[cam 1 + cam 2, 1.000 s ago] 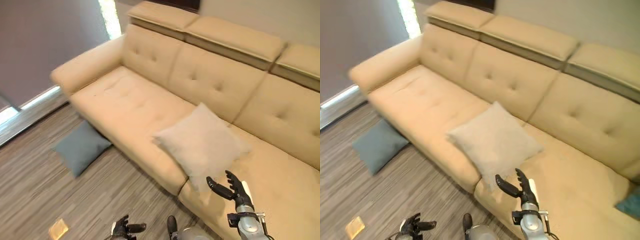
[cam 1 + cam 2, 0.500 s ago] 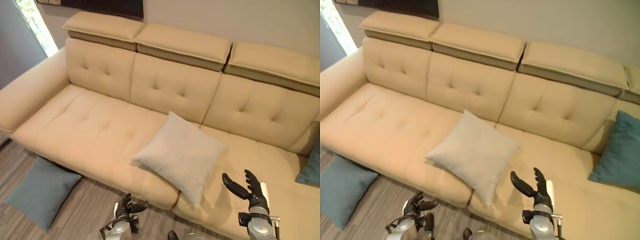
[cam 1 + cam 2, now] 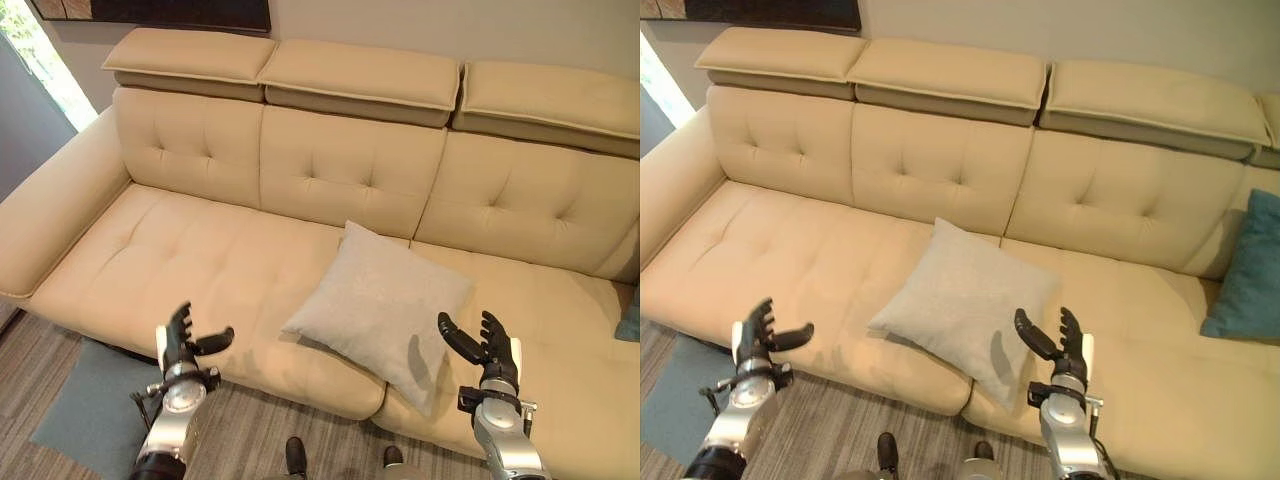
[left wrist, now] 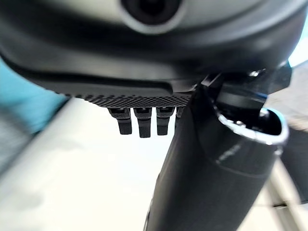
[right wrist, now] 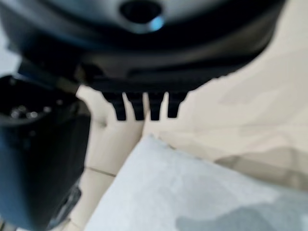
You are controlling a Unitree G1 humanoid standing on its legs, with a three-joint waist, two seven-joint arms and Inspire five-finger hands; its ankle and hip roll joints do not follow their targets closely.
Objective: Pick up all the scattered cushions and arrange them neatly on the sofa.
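A light grey cushion (image 3: 382, 300) lies flat on the middle seat of the beige sofa (image 3: 200, 260), one corner near the backrest. A teal cushion (image 3: 85, 420) lies on the floor by the sofa's front left. Another teal cushion (image 3: 1250, 270) leans against the backrest at the far right. My left hand (image 3: 180, 345) hovers open in front of the left seat edge. My right hand (image 3: 485, 350) is open just right of the grey cushion's lower corner, above the seat; the grey cushion (image 5: 202, 192) shows past its fingers (image 5: 144, 108).
Striped wood-look floor (image 3: 250, 440) runs along the sofa's front. The left armrest (image 3: 50, 220) bounds the left end. A dark picture frame (image 3: 160, 12) hangs above the backrest. Bright window light (image 3: 30, 40) comes in at the upper left.
The camera has swung toward the sofa's middle. My left hand has risen from the bottom edge to the seat front. The right hand stays open beside the grey cushion.
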